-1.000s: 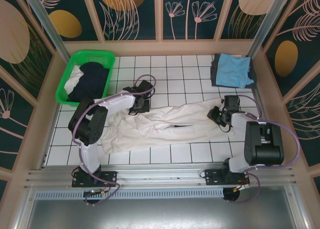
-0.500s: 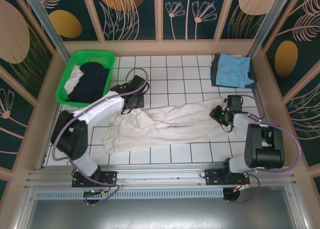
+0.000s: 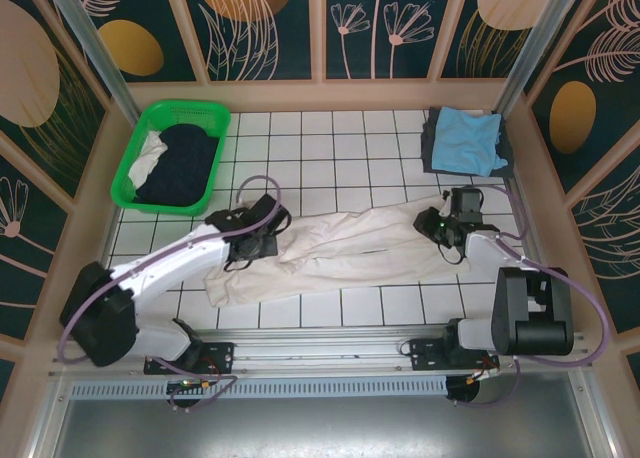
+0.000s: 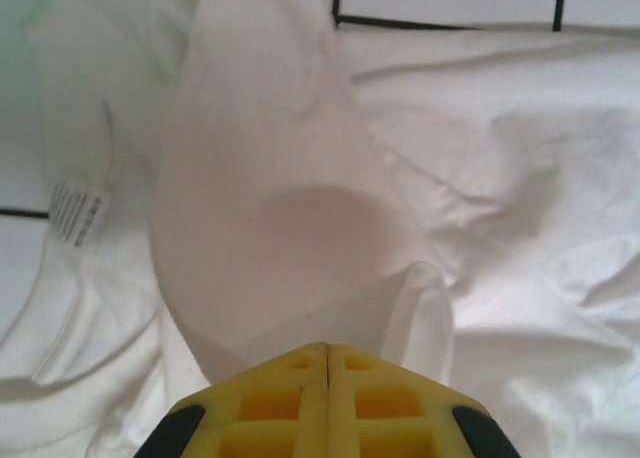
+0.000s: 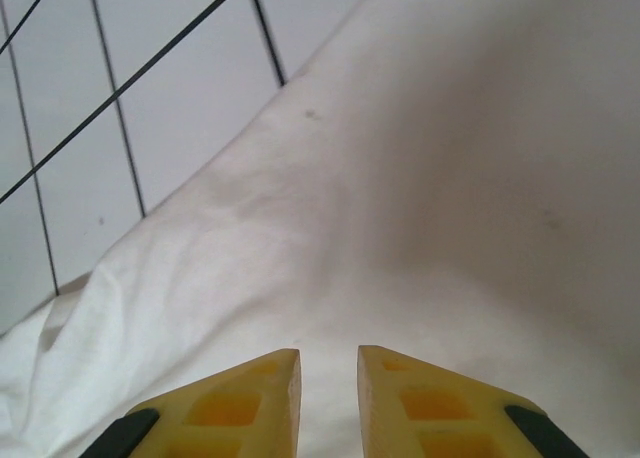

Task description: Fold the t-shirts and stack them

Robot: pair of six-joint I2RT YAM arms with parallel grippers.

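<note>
The white t-shirt [image 3: 350,243] lay stretched out in a long, rumpled band across the near half of the white-tiled counter [image 3: 330,138]. The left gripper [image 3: 262,242] sat over the shirt's left part. In the left wrist view its yellow fingers [image 4: 300,378] were clenched together with no gap, pinching a raised fold of the white cloth [image 4: 290,208] that rose to them like a tent. A small sewn-in label [image 4: 75,213] showed on the cloth left of that fold. The right gripper [image 3: 440,224] sat at the shirt's right end. From the right wrist camera its fingers [image 5: 420,393] stood slightly apart, and the cloth [image 5: 450,178] lay beneath them with nothing gripped in the narrow gap between them, so it was not grasping the shirt there. Between the two grippers the shirt ran in long creases, and its lower left corner trailed toward the near edge of the counter. Beyond the shirt's left end, at the far left, stood the green basket [image 3: 125,168], holding a dark navy shirt [image 3: 180,163] with a bit of white cloth [image 3: 150,153] tucked beside it. Beyond the shirt's right end, at the far right corner, a folded light blue shirt [image 3: 468,138] rested on a folded dark grey shirt [image 3: 431,143]. Both were well apart from the white shirt.
</note>
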